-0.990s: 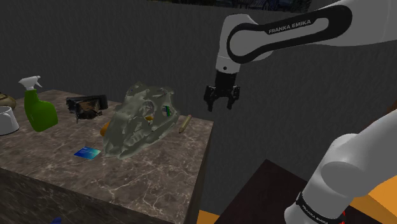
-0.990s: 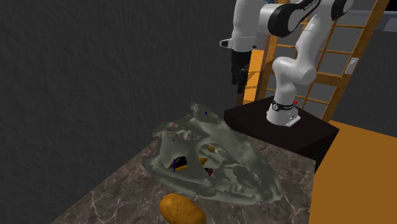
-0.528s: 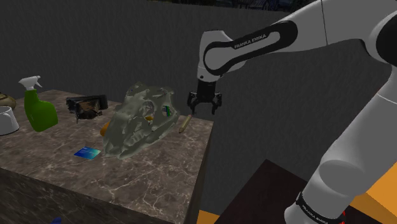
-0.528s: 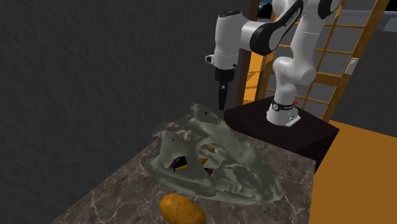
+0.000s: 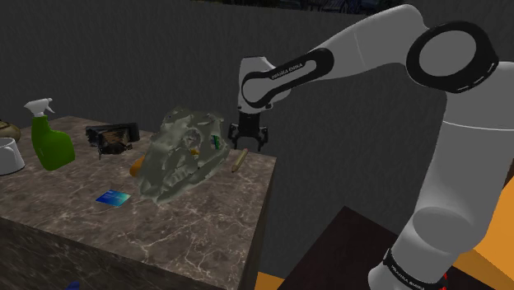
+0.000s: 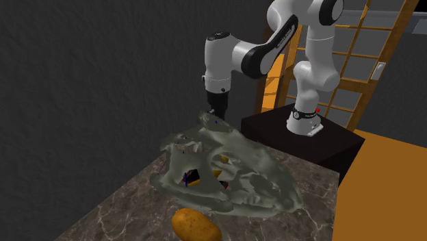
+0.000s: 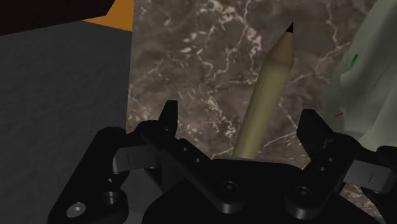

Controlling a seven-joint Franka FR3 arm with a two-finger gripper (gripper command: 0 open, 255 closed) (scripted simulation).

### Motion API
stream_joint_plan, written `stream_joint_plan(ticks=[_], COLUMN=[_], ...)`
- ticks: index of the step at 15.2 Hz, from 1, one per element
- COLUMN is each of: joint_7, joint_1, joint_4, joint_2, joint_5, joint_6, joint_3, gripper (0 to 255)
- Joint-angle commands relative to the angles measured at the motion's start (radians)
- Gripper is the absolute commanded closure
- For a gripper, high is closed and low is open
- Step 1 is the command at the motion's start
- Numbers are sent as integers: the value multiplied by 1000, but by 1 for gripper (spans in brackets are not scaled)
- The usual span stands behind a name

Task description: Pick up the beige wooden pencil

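Note:
The beige pencil (image 7: 267, 89) with a black tip lies flat on the marble table (image 7: 191, 70), between my spread fingers and below them. In the shoulder view the pencil (image 5: 239, 159) lies near the table's far right corner, right of a grey-green skull-like object (image 5: 179, 153). My gripper (image 5: 245, 147) hangs open just above the pencil's far end, touching nothing. In the second exterior view the gripper (image 6: 214, 115) is low behind the skull-like object (image 6: 226, 168), which hides the pencil.
A green spray bottle (image 5: 49, 137), a dark object (image 5: 111, 136), a white bowl (image 5: 8, 155) and a blue card (image 5: 113, 198) sit on the table's left part. A potato (image 6: 195, 224) lies near the skull-like object. The table's right edge (image 5: 265, 198) drops off beside the pencil.
The arm swung toward the shoulder view's left and came down, carrying the open gripper from beyond the table's edge to just above the pencil.

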Motion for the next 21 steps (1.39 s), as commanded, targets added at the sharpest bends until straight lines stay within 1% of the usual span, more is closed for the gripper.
stream_joint_plan(ticks=[1,4,11,13,14,15,16,21], joint_7=[70,151,158,159,153,154,157,161], joint_1=[11,23,32,33,28,25,30,32], joint_4=[65,174,141,139,128,89,115,118], joint_2=[83,194,237,241,224,198,216,220], joint_5=[-20,-40,-51,-51,-47,-44,-48,-48], joint_6=[9,3,80,86,81,95,86,86], joint_3=[-9,-35,-47,-48,-48,-46,-47,-46], gripper=[0,0,0,0,255,255,255,255])
